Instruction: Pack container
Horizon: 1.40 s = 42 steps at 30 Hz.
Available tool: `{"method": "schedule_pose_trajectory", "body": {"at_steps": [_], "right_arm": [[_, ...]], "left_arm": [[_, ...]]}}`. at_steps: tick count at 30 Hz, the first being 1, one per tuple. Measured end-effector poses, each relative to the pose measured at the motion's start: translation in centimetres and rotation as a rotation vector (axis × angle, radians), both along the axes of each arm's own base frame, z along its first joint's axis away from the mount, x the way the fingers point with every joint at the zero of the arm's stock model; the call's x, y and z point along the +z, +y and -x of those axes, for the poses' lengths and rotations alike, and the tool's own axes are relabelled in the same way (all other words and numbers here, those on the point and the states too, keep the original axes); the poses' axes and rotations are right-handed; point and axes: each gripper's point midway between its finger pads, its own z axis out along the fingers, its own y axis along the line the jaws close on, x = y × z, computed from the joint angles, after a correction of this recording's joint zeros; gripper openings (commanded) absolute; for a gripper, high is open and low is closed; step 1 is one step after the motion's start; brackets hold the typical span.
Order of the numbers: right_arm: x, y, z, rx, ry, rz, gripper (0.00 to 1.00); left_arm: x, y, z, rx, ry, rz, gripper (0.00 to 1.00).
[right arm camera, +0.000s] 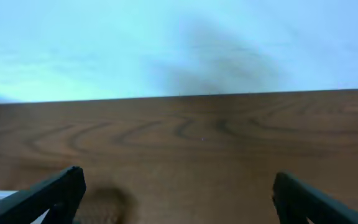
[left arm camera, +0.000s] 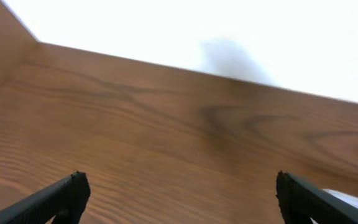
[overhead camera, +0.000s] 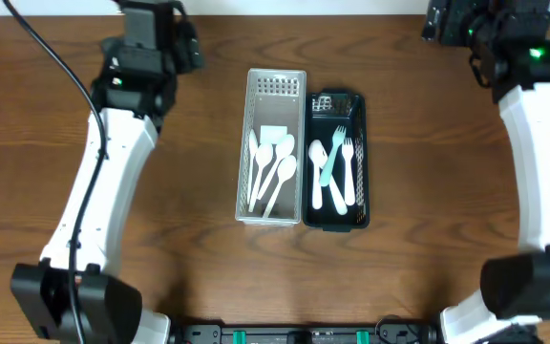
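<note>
Left tool [left arm camera: 178, 194]: I read it spread wide, nothing in it, over bare tabletop [left arm camera: 166, 124], at 10 o'clock of overhead view. Right tool [right arm camera: 178, 194]: also spread wide, empty, at 2 o'clock. Mid-tabletop: white bin [overhead camera: 275, 86] and dark green bin [overhead camera: 334, 225] side by side, long walls touching, green at 3 o'clock of white. White bin holds several white spoons [overhead camera: 280, 177]. Green bin holds pale cutlery [overhead camera: 337, 186], spoons and forks. Both tools well apart from bins.

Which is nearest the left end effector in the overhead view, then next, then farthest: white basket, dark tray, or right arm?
1. White basket, middle of the table.
2. Dark tray, just beyond it on the right.
3. Right arm, far right edge.
</note>
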Motion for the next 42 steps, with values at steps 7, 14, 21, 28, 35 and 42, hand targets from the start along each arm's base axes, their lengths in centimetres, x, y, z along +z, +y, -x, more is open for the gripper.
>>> {"method": "schedule_pose_trajectory", "body": {"at_steps": [7, 14, 21, 28, 35, 42], "right_arm": [[-6.0, -0.1, -0.5, 0.03, 0.162, 0.051, 0.99], [-7.1, -1.8, 0.6, 0.001, 0.215, 0.06, 0.99], [-7.3, -3.7, 4.0, -0.057, 0.128, 0.08, 0.99], [-6.4, -3.4, 10.7, -0.067, -0.008, 0.082, 0.99], [-7.0, -2.6, 16.2, -0.053, -0.082, 0.081, 0.99], [-7.7, -2.3, 20.9, -0.047, -0.104, 0.082, 0.99]], "left_arm": [[-1.8, 4.0, 0.0, 0.05, 0.055, -0.051, 0.98], [-3.8, 4.4, 2.8, 0.05, 0.119, -0.065, 0.98], [-3.1, 5.0, 6.6, 0.052, -0.016, -0.066, 0.98], [-1.7, 3.5, 11.2, -0.03, -0.093, -0.009, 0.98], [-1.8, 3.0, 15.4, -0.06, -0.14, 0.009, 0.98], [0.5, 2.2, 19.7, -0.095, -0.28, 0.016, 0.98]]}}
